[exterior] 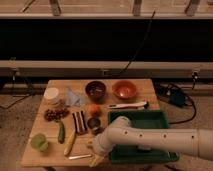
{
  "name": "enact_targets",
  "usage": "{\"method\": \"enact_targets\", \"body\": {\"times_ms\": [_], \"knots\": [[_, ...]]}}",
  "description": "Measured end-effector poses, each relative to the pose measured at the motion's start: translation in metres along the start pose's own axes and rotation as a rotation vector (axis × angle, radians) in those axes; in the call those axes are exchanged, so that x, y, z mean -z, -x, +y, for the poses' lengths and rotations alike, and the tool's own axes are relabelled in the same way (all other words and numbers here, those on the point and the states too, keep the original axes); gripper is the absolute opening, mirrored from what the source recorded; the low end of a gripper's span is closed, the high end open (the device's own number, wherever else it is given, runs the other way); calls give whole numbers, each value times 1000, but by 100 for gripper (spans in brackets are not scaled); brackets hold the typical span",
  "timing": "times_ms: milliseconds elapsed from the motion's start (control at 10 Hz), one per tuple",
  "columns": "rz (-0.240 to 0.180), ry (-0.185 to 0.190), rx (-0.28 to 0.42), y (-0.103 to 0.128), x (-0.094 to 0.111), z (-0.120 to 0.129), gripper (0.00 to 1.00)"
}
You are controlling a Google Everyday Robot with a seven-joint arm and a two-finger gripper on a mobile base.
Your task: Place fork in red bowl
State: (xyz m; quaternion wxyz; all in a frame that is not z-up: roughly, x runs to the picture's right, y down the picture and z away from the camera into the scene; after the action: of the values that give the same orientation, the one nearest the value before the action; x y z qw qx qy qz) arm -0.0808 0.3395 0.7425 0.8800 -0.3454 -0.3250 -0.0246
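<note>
The fork [80, 156] is a slim silvery piece lying flat near the table's front edge, left of centre. My gripper [95, 159] hangs at the end of the white arm [150, 139], right beside the fork's right end and low over the table. Whether it touches the fork cannot be made out. The red bowl [124, 89] stands at the back of the table, right of centre, with nothing in it that I can see.
A dark maroon bowl [95, 90] stands left of the red bowl. A white-handled knife [128, 105] lies behind the green tray [159, 118]. A yellow banana-like piece [69, 142], cucumber [61, 132], tin can [93, 124], orange [94, 110] and white jar [51, 95] fill the left half.
</note>
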Motion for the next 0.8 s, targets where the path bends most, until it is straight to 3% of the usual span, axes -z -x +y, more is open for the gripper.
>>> {"method": "enact_targets", "body": {"times_ms": [400, 500, 800], "knots": [[-12, -3, -1, 0, 2, 0, 6], [-15, -2, -2, 1, 1, 1, 1], [-25, -3, -2, 5, 0, 1, 0]]}}
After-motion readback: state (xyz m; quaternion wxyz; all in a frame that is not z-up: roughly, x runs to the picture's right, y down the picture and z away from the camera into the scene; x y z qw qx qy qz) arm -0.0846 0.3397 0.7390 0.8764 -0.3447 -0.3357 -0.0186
